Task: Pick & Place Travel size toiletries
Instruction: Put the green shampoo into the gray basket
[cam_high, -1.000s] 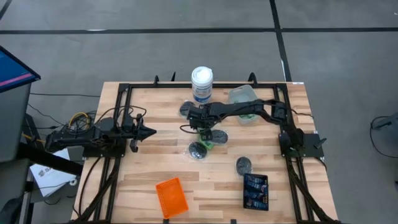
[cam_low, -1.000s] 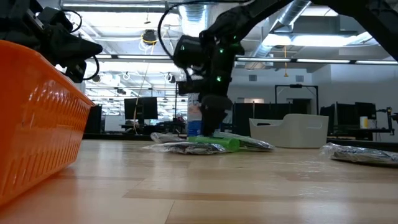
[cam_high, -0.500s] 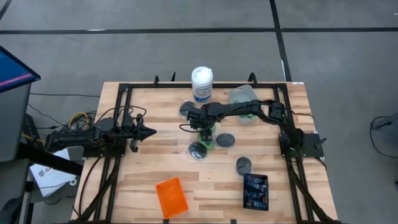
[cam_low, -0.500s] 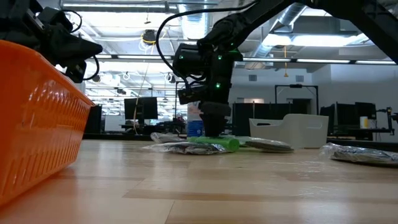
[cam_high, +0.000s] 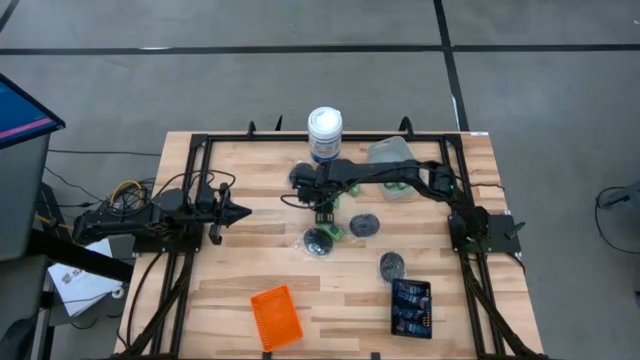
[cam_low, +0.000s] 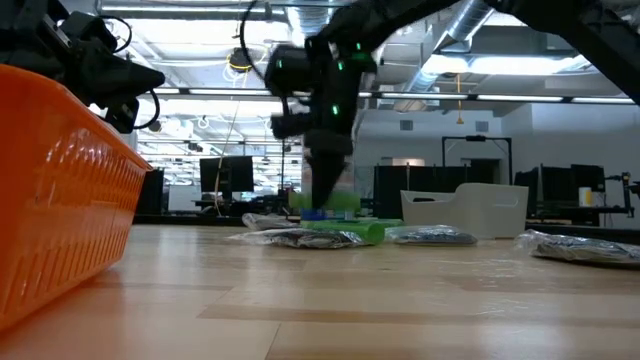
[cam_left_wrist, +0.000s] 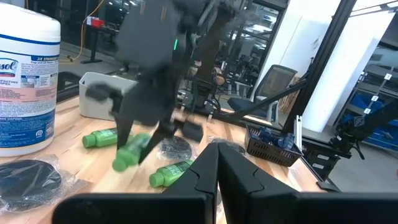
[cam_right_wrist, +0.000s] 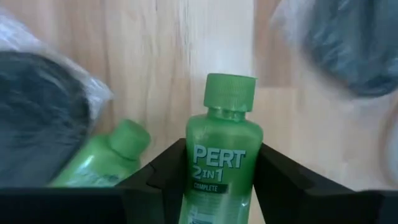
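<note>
Right gripper (cam_high: 322, 212) jaws closed on green bottle (cam_right_wrist: 219, 163), lifted above worktop (cam_high: 240, 270), near white canister (cam_high: 324, 134). Left gripper (cam_high: 241, 211) jaws closed, empty, well apart from canister.

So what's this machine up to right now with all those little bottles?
The right gripper has a small green bottle between its jaws and holds it just above the middle of the table. Another green bottle lies below. The left gripper waits, shut, at the table's left side.
</note>
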